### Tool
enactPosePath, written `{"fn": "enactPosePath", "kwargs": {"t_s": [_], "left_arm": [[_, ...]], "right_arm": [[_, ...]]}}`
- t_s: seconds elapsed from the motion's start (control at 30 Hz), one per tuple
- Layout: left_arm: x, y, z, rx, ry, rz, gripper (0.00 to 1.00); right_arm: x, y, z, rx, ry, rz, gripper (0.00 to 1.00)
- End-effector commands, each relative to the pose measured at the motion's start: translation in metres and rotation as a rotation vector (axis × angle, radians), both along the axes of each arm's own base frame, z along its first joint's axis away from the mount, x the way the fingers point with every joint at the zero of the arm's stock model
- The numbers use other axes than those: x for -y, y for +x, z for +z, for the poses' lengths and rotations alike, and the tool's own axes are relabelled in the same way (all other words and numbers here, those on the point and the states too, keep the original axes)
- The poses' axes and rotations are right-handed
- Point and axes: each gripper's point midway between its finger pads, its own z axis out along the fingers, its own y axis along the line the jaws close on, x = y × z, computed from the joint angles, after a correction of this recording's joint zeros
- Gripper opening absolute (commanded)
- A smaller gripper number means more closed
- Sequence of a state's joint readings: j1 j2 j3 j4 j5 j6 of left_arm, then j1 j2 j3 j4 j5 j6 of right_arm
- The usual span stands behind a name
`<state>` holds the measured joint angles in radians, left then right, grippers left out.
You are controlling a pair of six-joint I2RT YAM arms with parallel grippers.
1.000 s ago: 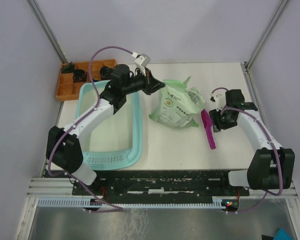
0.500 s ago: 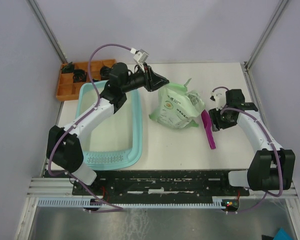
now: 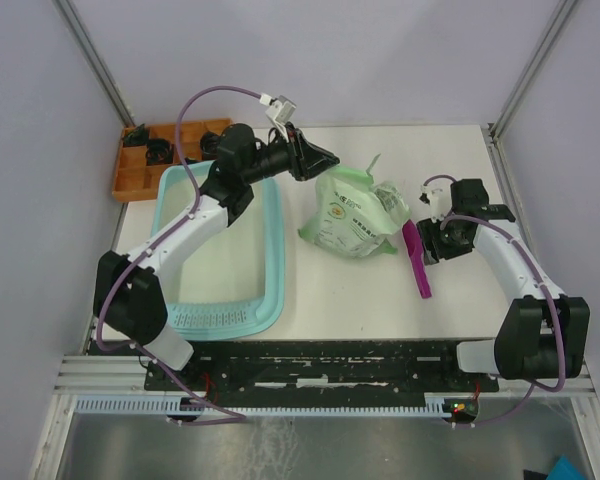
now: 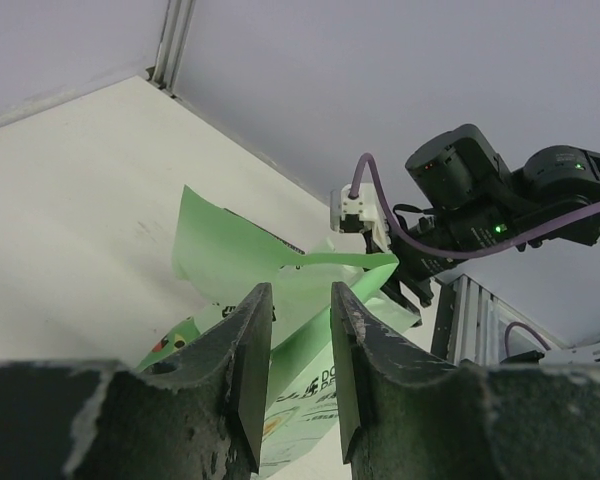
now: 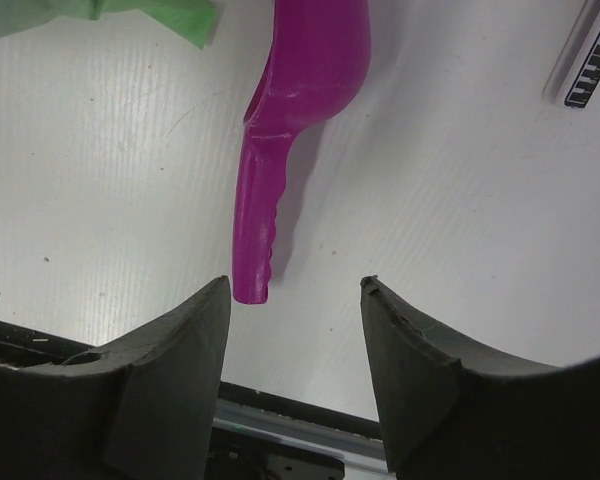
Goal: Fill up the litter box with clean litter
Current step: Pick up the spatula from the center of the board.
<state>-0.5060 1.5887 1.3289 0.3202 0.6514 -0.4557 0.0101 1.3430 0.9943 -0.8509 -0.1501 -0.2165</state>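
Near the bag's [image 3: 355, 210] edge, left jaws stand narrowly apart; right jaws gape over the scoop [image 5: 285, 110].

I see a teal litter box [image 3: 279, 262], pale green bag [image 3: 352, 212] with seemingly dark print, magenta scoop [image 5: 310, 60], orange tray [image 3: 128, 184].

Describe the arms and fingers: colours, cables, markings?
Left arm and right arm: white links, black joints, and a purple cable looped outside each. Fingers are matte dark grey and scuffed, the same on both arms. Green status lights show on the right wrist.
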Motion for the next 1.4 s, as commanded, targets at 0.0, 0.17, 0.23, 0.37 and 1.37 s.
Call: {"fn": "enactPosePath", "kwargs": {"t_s": [0.0, 0.17, 0.23, 0.37, 1.37], "left_arm": [[-0.015, -0.005, 0.074, 0.172, -0.065, 0.066, 0.38], [-0.048, -0.003, 0.161, 0.345, -0.145, 0.261, 0.47], [-0.063, -0.010, 0.196, 0.427, -0.186, 0.326, 0.51], [-0.093, -0.029, 0.243, 0.542, -0.235, 0.437, 0.58], [-0.107, -0.030, 0.240, 0.554, -0.179, 0.506, 0.65]], "right_arm": [[0.000, 0.002, 0.001, -0.001, 0.005, 0.017, 0.63], [-0.001, 0.001, -0.010, -0.022, 0.005, 0.049, 0.63], [-0.001, 0.003, -0.015, -0.038, 0.005, 0.070, 0.63], [-0.003, 0.004, -0.028, -0.096, 0.012, 0.097, 0.63], [-0.014, 0.003, -0.072, -0.311, 0.066, 0.058, 0.35]]}}
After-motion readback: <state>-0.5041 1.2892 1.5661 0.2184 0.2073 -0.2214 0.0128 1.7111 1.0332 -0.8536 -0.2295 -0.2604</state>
